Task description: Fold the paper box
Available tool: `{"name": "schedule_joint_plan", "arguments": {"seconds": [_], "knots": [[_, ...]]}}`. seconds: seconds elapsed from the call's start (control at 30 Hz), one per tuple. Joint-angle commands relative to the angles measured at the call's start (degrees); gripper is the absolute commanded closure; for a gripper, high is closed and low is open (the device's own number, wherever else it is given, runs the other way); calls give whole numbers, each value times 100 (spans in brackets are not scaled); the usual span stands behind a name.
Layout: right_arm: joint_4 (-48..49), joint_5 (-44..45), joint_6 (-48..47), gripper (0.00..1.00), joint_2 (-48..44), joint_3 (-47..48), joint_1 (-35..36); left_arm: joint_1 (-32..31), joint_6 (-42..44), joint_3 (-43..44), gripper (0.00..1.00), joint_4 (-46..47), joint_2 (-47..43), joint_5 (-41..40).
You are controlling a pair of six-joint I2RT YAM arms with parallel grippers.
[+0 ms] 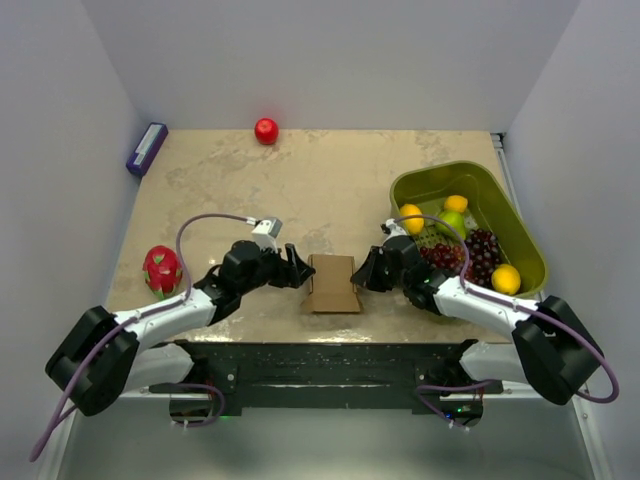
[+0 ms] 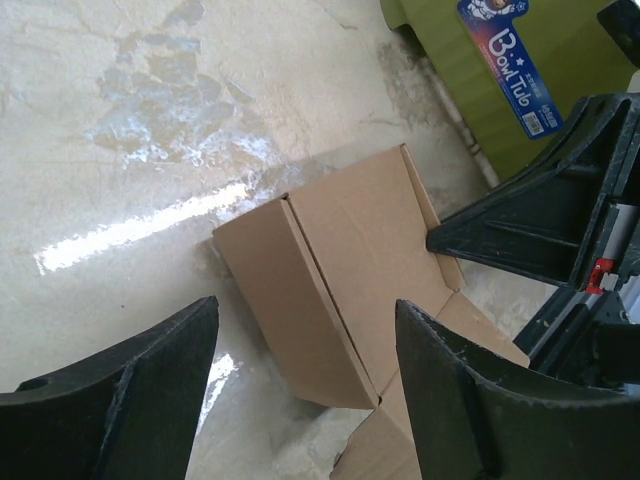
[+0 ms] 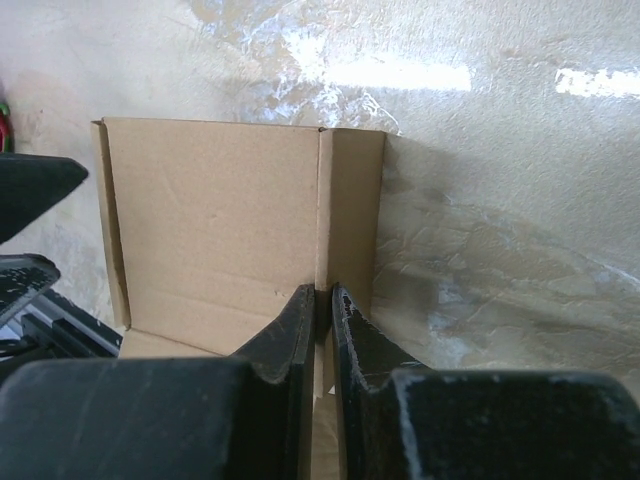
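Observation:
The paper box [image 1: 332, 283] is plain brown cardboard, partly folded, lying near the table's front edge between my two grippers. My left gripper [image 1: 298, 270] is at its left side and stands open. In the left wrist view the box [image 2: 340, 250] has one side wall raised, and the left gripper [image 2: 305, 320] straddles its near corner without touching it. My right gripper [image 1: 363, 274] is at the box's right side. In the right wrist view the right gripper [image 3: 322, 296] is shut on the thin upright wall of the box [image 3: 220, 220].
A green basket [image 1: 450, 168] with lemons, a lime and grapes stands at the right, just behind the right arm. A red apple [image 1: 266, 131] lies at the back, a dragon fruit [image 1: 162, 268] at the left, and a purple block [image 1: 146, 148] in the back left corner.

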Motion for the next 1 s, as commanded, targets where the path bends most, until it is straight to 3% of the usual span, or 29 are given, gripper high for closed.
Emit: {"name": "schedule_joint_plan", "arguments": {"seconds": [0.0, 0.2, 0.63, 0.9, 0.97], "knots": [[-435, 94, 38, 100, 120, -282, -27, 3, -534, -226, 23, 757, 260, 352], [-461, 120, 38, 100, 24, -317, -54, 21, -1096, -428, 21, 1311, 735, 484], [-461, 94, 3, 100, 32, -282, -80, 30, -2194, -894, 20, 3436, 1779, 1204], [-514, 146, -93, 100, -3, -256, -80, -67, -2319, -728, 32, 4001, 2141, 1407], [-514, 155, -163, 100, -46, -238, -89, -67, -2336, -683, 39, 4019, 2185, 1407]]}}
